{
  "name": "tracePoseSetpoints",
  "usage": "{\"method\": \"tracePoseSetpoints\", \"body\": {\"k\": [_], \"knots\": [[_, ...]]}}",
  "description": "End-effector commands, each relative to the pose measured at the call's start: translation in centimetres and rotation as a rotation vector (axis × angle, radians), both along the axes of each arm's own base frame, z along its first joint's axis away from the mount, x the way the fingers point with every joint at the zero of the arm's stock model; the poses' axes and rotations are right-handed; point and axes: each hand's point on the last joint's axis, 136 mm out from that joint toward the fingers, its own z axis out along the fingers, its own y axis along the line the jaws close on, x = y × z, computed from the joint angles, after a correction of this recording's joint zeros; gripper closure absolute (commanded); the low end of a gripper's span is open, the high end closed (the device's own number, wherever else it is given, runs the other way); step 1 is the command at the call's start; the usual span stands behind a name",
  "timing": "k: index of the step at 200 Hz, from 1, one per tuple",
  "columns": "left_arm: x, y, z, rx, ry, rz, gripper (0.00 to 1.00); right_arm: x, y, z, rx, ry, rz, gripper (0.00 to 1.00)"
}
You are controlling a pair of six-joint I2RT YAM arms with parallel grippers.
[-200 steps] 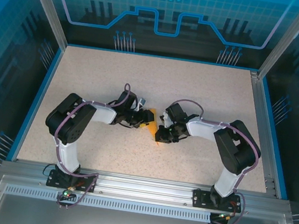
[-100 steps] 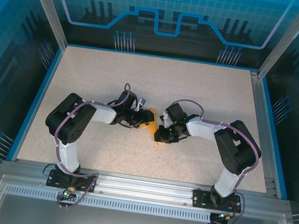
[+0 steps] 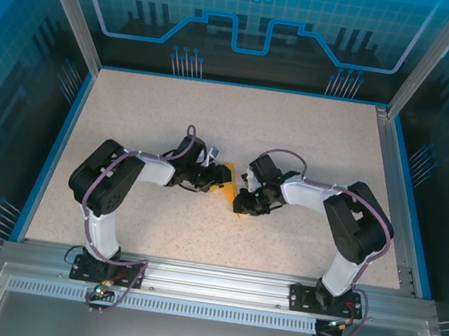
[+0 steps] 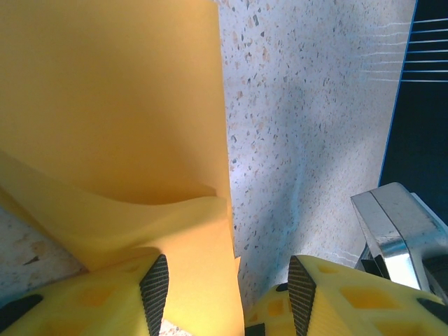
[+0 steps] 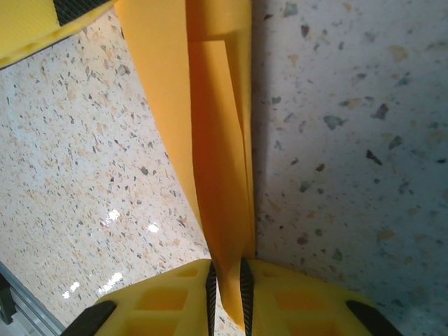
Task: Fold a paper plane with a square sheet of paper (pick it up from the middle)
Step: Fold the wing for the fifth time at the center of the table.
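The orange-yellow sheet of paper [image 3: 229, 192] lies folded into a narrow creased strip on the table, between the two grippers. In the left wrist view the paper [image 4: 105, 105] curls up over the left finger, and its edge runs between the pads. My left gripper [image 4: 227, 290] is open, low at the paper's left end [image 3: 217, 175]. In the right wrist view the folded strip [image 5: 210, 140] runs down into my right gripper [image 5: 226, 287]. Its jaws stand a narrow gap apart. The strip rests against one pad, and a sliver of table shows beside the other.
The speckled table [image 3: 214, 125] is bounded by blue side rails and a metal rail at the near edge. A yellow finger of the left gripper [image 5: 42, 24] shows at the top left of the right wrist view. A metal fitting [image 4: 399, 224] stands right of the left fingers.
My right arm has shifted very slightly. The paper and the left arm stay where they were.
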Motion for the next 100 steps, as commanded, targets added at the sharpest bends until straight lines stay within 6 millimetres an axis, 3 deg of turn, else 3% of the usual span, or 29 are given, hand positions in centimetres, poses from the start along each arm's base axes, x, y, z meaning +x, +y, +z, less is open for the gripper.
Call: {"method": "tracePoseSetpoints", "body": {"k": [1, 54, 100], "knots": [[-1.2, 0.0, -3.0, 0.058, 0.049, -0.032, 0.49, -0.6, -0.5, -0.3, -0.045, 0.022, 0.011, 0.82], [-1.2, 0.0, -3.0, 0.056, 0.048, -0.033, 0.49, -1.8, -1.6, -2.5, -0.056, 0.1, -0.021, 0.92], [-1.3, 0.1, -3.1, 0.059, 0.053, -0.036, 0.49, -1.4, -0.9, -0.4, 0.013, 0.071, -0.017, 0.85]]}}
